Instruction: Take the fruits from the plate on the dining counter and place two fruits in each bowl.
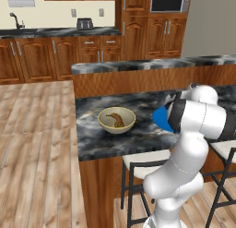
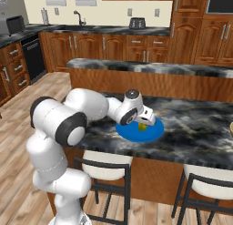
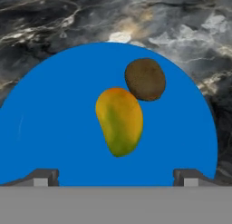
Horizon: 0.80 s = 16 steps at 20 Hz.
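Two fruits on the blue plate (image 3: 54, 128): one orange-green fruit (image 3: 119, 121) and one dark brown ball (image 3: 145, 79), touching each other. One cream bowl (image 1: 116, 120) off to the side on the marbled tabletop (image 1: 115, 141), with one brown banana (image 1: 115, 119) inside. Hovering over the plate, end effector (image 3: 116, 177) spread wide, gripping nothing, orange-green fruit centred just ahead of the fingertips (image 3: 43, 177).

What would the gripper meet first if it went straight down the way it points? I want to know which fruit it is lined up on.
Most likely the orange-green fruit, centred between the open gripper's tips on the blue plate. The brown ball lies off-line.
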Available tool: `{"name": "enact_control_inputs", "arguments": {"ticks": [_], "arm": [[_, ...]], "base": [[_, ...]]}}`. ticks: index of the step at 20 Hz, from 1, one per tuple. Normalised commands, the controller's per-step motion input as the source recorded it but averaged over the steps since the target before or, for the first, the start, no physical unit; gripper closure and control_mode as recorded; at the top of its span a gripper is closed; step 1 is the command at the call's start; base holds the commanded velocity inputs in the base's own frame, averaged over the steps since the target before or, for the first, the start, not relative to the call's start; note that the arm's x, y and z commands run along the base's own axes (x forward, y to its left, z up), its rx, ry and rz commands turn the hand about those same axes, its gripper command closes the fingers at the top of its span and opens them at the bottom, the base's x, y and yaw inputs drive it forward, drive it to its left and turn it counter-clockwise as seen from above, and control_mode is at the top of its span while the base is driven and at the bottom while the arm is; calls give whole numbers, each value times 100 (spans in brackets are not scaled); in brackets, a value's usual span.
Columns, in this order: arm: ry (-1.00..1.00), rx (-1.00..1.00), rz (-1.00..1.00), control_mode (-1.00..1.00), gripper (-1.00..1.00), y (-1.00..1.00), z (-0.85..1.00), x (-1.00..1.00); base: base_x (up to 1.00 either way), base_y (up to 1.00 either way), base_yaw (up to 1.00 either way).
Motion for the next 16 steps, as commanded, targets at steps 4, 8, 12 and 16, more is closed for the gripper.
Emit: {"name": "enact_control_inputs", "arguments": {"ticks": [4,8,12,16], "arm": [[2,2,1,-100,-100,-16,-8,20],[7,1,1,-100,-100,-1,-23,9],[3,0,0,-100,-100,0,-29,16],[0,0,0,-100,-100,0,-18,25]], "base": [[0,0,0],[0,0,0],[0,0,0],[0,0,0]]}}
